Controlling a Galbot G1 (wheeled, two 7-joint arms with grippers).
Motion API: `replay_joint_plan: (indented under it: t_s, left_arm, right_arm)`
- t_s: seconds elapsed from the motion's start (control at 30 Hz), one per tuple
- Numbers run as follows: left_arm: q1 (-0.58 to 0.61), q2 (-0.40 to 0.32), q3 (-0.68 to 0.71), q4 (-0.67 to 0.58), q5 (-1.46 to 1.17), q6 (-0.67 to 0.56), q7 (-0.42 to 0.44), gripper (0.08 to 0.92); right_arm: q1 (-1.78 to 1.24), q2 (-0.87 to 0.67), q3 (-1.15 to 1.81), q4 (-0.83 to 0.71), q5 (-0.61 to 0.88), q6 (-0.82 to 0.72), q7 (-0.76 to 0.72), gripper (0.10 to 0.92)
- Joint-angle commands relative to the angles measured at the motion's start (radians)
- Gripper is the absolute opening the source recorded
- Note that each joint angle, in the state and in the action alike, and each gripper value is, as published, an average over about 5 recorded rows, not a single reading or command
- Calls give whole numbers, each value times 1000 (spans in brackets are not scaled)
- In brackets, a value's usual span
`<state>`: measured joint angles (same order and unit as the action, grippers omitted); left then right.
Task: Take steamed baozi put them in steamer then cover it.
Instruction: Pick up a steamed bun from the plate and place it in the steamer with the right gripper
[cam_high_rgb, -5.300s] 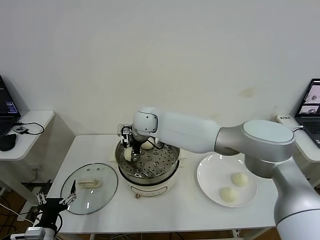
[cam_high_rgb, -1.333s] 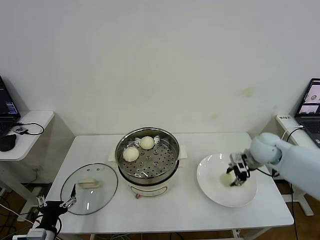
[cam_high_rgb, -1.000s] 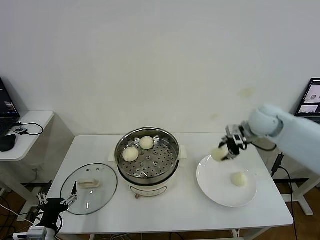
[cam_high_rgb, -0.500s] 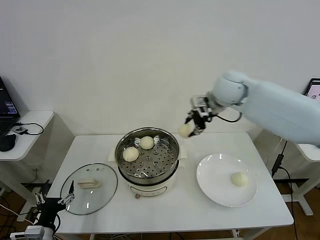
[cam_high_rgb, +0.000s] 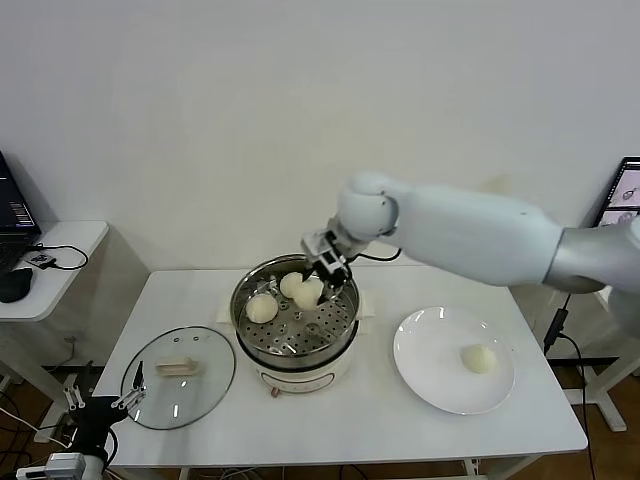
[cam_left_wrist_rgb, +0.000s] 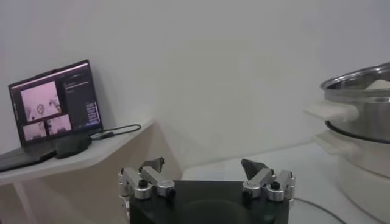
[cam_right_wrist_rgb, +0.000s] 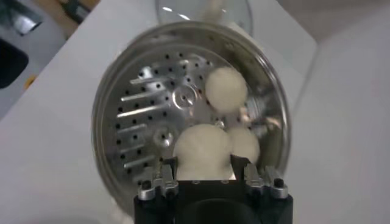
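Observation:
The steel steamer (cam_high_rgb: 296, 372) stands mid-table with two baozi (cam_high_rgb: 262, 308) (cam_high_rgb: 290, 284) on its perforated tray. My right gripper (cam_high_rgb: 314, 280) is shut on a third baozi (cam_high_rgb: 308, 293) and holds it just above the tray, beside the back bun. In the right wrist view the held baozi (cam_right_wrist_rgb: 202, 152) sits between the fingers (cam_right_wrist_rgb: 167, 172), over the tray (cam_right_wrist_rgb: 140, 122), with the two buns (cam_right_wrist_rgb: 226, 90) (cam_right_wrist_rgb: 247, 143) beyond. A fourth baozi (cam_high_rgb: 480, 358) lies on the white plate (cam_high_rgb: 425, 350). The glass cover (cam_high_rgb: 178, 376) lies flat left of the steamer. My left gripper (cam_high_rgb: 100, 405) is parked open off the table's front left corner.
In the left wrist view the left gripper (cam_left_wrist_rgb: 204, 169) is empty, with the steamer's wall (cam_left_wrist_rgb: 359, 115) off to one side. Laptops sit on side tables at far left (cam_high_rgb: 15, 215) and far right (cam_high_rgb: 622, 215). A wall runs behind the table.
My right gripper lifted a baozi off the plate and carried it left to just above the steamer tray. One baozi stays on the plate. The left arm stayed parked.

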<state>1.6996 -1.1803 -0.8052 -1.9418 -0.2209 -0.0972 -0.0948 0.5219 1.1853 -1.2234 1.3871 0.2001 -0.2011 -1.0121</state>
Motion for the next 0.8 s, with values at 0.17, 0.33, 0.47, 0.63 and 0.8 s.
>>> replay_joint_plan:
  t_s: [0.17, 0.33, 0.47, 0.63, 0.8]
  left_arm:
    - [3, 1, -1, 3, -1, -3, -1, 823]
    - [2, 2, -3, 4, -2, -3, -1, 823]
    - [0, 0, -3, 4, -2, -3, -1, 823]
    - [-1, -2, 0, 5, -2, -3, -1, 823]
    - [2, -3, 0, 2, -2, -4, 0, 823]
  right_arm:
    - [-43, 80, -63, -2, -187, 212, 10, 569]
    - [-54, 79, -70, 18, -227, 259, 15, 568]
    - [-54, 81, -71, 18, -242, 284, 24, 569]
    - [-54, 83, -68, 20, -240, 293, 32, 576]
    - [-51, 74, -63, 25, -214, 281, 26, 578]
